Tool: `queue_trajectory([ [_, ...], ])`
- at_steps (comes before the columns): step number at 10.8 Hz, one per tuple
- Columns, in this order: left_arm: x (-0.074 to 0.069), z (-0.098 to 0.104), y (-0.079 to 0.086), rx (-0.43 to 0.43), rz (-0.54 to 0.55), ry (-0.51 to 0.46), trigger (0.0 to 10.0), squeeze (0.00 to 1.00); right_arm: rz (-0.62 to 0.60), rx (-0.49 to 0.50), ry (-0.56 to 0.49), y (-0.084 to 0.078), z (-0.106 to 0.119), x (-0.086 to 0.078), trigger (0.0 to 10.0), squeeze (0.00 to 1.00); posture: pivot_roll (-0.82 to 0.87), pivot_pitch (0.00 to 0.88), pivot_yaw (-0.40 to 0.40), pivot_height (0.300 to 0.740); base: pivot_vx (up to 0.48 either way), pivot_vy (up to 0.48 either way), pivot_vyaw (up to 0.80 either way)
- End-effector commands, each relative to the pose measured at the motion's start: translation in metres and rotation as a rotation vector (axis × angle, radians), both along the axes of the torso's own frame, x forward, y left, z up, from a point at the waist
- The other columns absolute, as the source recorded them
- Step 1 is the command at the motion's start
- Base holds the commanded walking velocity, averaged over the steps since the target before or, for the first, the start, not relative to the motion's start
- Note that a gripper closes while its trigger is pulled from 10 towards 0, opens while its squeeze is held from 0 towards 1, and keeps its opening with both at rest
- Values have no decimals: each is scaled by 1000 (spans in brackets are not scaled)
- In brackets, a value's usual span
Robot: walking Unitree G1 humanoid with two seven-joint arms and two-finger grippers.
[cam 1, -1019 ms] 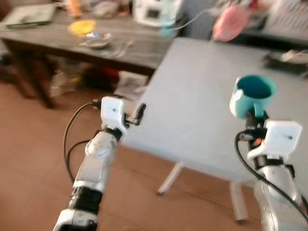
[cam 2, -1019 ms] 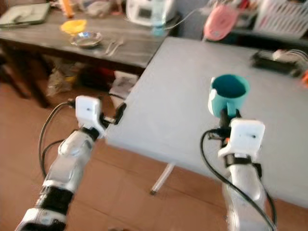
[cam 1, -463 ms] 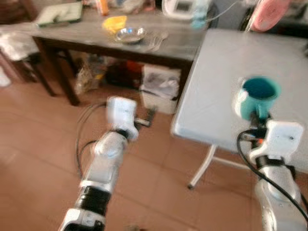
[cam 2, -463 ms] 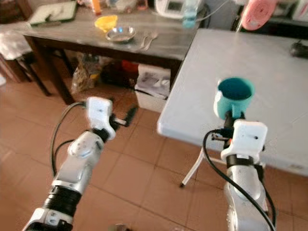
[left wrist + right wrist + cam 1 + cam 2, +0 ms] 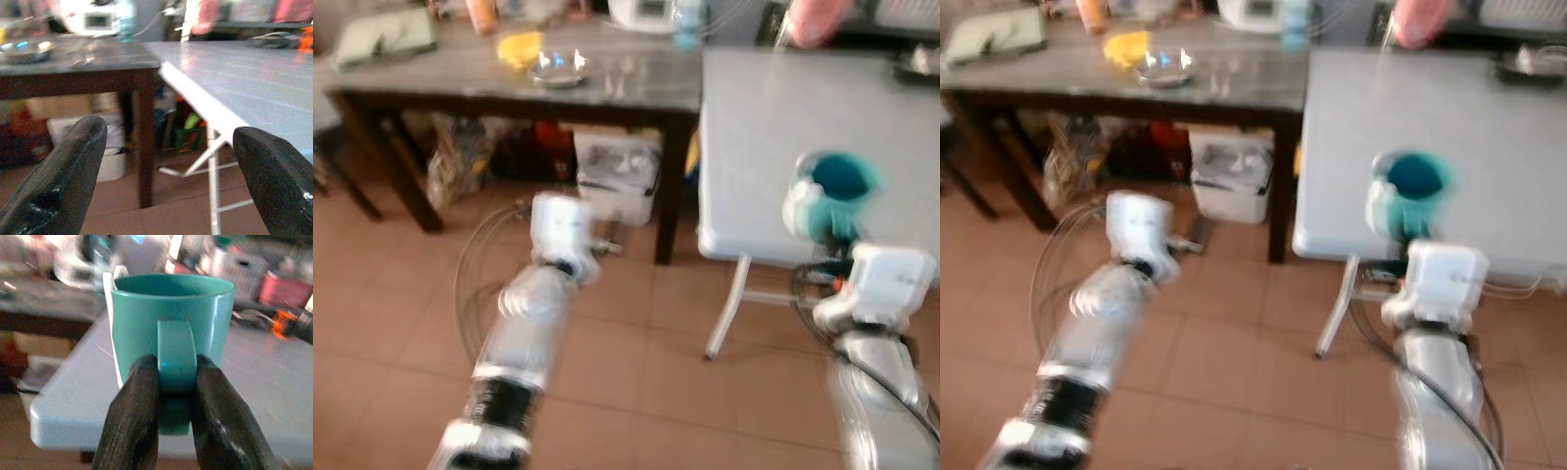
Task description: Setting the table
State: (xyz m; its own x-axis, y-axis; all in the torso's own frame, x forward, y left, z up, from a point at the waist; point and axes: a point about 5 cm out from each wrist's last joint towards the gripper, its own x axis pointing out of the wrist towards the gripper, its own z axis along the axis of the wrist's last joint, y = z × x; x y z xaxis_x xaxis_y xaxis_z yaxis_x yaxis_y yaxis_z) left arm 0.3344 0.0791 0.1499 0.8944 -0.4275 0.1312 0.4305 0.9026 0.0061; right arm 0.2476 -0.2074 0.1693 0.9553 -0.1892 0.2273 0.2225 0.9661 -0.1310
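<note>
Pinching the teal mug (image 5: 171,328) handle — right fingers (image 5: 132,421) closed; left fingers (image 5: 58,176) spread, empty.

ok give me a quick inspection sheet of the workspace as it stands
surface: grey folding table, near part bare.
job's things: teal mug, upright, held by its handle at the table's near edge.
clutter: dark wooden table with metal bowl, yellow item, cutlery; boxes and bags beneath.
grippers: right gripper shut on the mug handle; left gripper open, above the floor.
cables: black cables looping beside both arms.
surroundings: brown tiled floor; images blurred.
</note>
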Motion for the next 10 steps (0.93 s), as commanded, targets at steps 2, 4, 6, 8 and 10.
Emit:
queue_trajectory([
  [2,2,7,10,4,21,-30,10000,0,18,-1,-39,6,7,1,10000,0,105,122,21,740,0,0,0],
  [4,1,8,9,-6,9,-36,10000,0,21,-13,-41,6,7,1,10000,0,104,117,18,740,0,0,0],
  [6,1,8,9,-7,11,-40,10000,0,25,-21,-46,5,8,2,10000,0,106,112,16,740,0,0,0],
  [8,1,7,8,-5,7,-42,10000,0,28,-29,-49,5,8,3,10000,0,106,108,17,740,0,0,0],
  [10,1,8,6,-12,-8,-45,10000,0,36,-44,-50,6,9,4,10000,0,105,102,19,740,0,0,0],
])
